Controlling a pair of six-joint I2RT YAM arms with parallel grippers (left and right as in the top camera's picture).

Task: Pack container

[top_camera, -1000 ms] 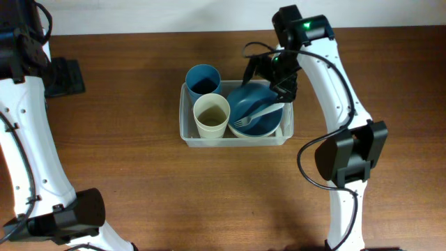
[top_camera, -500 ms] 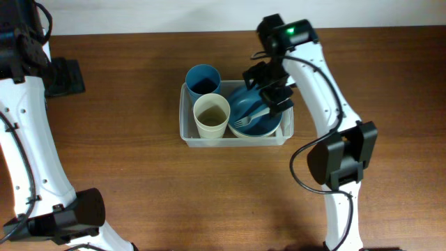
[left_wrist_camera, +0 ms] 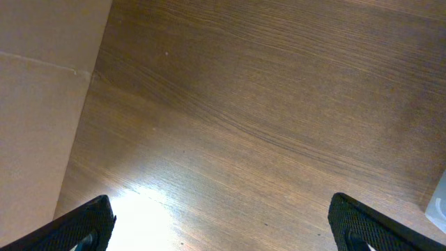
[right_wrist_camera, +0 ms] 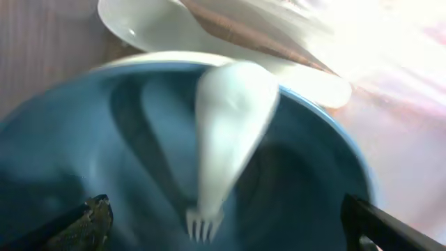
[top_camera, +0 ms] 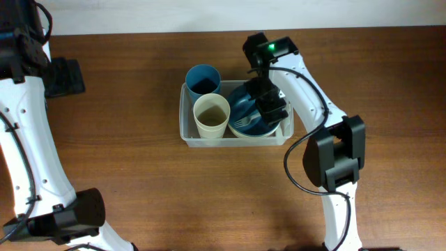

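The clear rectangular container point(top_camera: 187, 132) sits mid-table. Inside it stand a blue cup point(top_camera: 203, 79), a cream cup point(top_camera: 211, 114) and a blue bowl point(top_camera: 244, 104) with a white fork point(top_camera: 241, 123) lying in it. My right gripper point(top_camera: 273, 110) hovers over the bowl's right side, open. In the right wrist view the bowl point(right_wrist_camera: 83, 153) fills the frame and the fork point(right_wrist_camera: 226, 132) lies between the spread fingertips point(right_wrist_camera: 230, 226). My left gripper point(left_wrist_camera: 223, 223) is open over bare table far left; in the overhead view it is near the left edge point(top_camera: 66, 77).
The wooden table point(top_camera: 125, 181) surrounds the container. A pale cardboard-coloured surface point(left_wrist_camera: 42, 90) shows beyond the table's edge in the left wrist view. A corner of the container point(left_wrist_camera: 439, 206) shows at that view's right edge.
My right gripper has moved lower over the blue bowl. The fork stays in the bowl. The left arm has not moved.
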